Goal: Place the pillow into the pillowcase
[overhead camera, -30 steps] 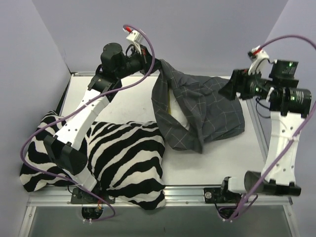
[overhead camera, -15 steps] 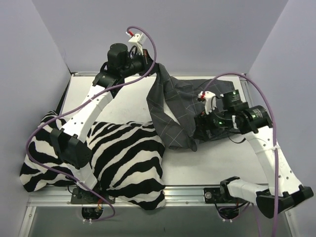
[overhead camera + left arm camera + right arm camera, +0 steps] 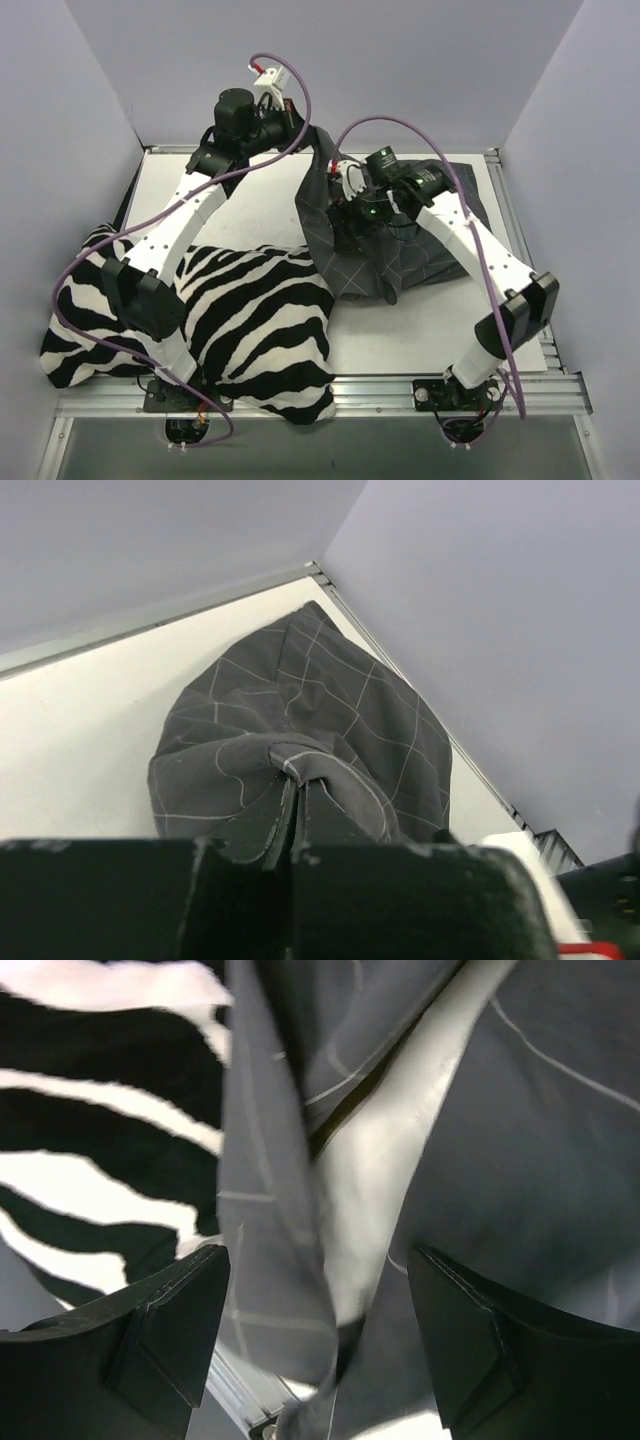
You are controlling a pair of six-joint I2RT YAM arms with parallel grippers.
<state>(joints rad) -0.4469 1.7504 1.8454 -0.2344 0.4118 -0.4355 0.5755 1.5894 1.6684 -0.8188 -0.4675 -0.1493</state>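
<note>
The pillowcase [image 3: 410, 245], dark grey with a thin light check, lies at the table's middle right. My left gripper [image 3: 303, 128] is shut on its upper edge and holds that edge lifted; the left wrist view shows the pinched fold [image 3: 293, 780] between the shut jaws [image 3: 293, 825]. My right gripper [image 3: 345, 215] is open at the case's left opening. In the right wrist view its fingers [image 3: 170, 1330] stand wide apart around hanging case fabric [image 3: 265, 1260] and a white strip of the bare table top. The pillow, the zebra-striped cushion, is still outside the case.
A large zebra-striped cushion [image 3: 240, 320] covers the near left of the table, under the left arm, and shows in the right wrist view [image 3: 90, 1110]. The table's metal rail [image 3: 500, 385] runs along the near edge. Purple walls stand on three sides.
My right arm has swung from the far right across the pillowcase to its left opening. The case has bunched up and the white table top no longer shows through its gap from above. The left gripper has barely moved.
</note>
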